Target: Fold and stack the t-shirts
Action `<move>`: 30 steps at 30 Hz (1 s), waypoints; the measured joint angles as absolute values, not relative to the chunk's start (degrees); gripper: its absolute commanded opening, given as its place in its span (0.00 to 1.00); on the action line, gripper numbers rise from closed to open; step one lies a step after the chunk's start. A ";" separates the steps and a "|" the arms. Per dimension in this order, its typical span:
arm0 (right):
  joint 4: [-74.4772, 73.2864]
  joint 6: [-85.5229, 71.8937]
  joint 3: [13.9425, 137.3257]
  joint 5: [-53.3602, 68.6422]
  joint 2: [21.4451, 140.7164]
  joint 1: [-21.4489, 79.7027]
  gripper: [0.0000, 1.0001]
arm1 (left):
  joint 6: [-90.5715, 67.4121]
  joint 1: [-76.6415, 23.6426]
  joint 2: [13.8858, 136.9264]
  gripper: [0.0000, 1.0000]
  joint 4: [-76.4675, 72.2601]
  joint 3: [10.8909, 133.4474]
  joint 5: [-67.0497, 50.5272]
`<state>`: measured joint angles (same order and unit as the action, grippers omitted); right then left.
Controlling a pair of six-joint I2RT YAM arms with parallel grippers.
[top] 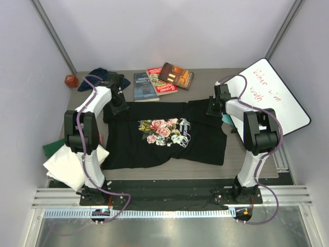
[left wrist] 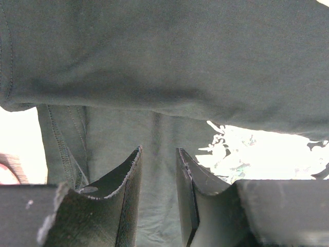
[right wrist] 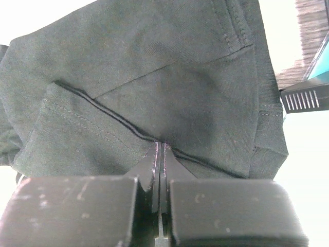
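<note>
The black t-shirt [top: 164, 136] with the rose print lies spread flat in the middle of the table. My left gripper [top: 117, 107] rests at its far left corner. In the left wrist view that gripper [left wrist: 158, 150] stands only partly open, with black cloth [left wrist: 169, 62] beneath and beyond the fingers. At the shirt's far right corner my right gripper [top: 213, 108] is shut, and the right wrist view shows the gripper [right wrist: 160, 144] pinching a fold of the black cloth [right wrist: 154, 67]. A navy shirt [top: 97, 74] lies bunched at the back left. A folded white shirt [top: 69, 164] and a green one [top: 51, 148] sit at the left edge.
Three books [top: 162, 80] lie along the back of the table. A whiteboard [top: 272, 95] leans at the right edge, and a small red object [top: 71, 80] sits in the back left corner. A bit of teal mat [top: 226, 119] shows beside the right arm.
</note>
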<state>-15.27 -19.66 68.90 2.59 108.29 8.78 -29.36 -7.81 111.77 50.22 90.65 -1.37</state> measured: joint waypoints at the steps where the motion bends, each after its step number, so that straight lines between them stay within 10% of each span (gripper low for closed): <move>1: -15.35 -19.66 68.90 2.70 108.27 8.78 0.01 | -29.36 -7.81 111.77 0.32 50.22 90.65 -1.37; 30: -20.53 -21.30 63.64 7.62 90.32 13.76 0.01 | -29.36 -7.81 111.77 0.32 50.43 90.70 -1.61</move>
<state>-20.53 -21.30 63.64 7.62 90.32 13.76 -29.36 -7.81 111.77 50.43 90.70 -1.61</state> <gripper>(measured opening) 0.018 0.321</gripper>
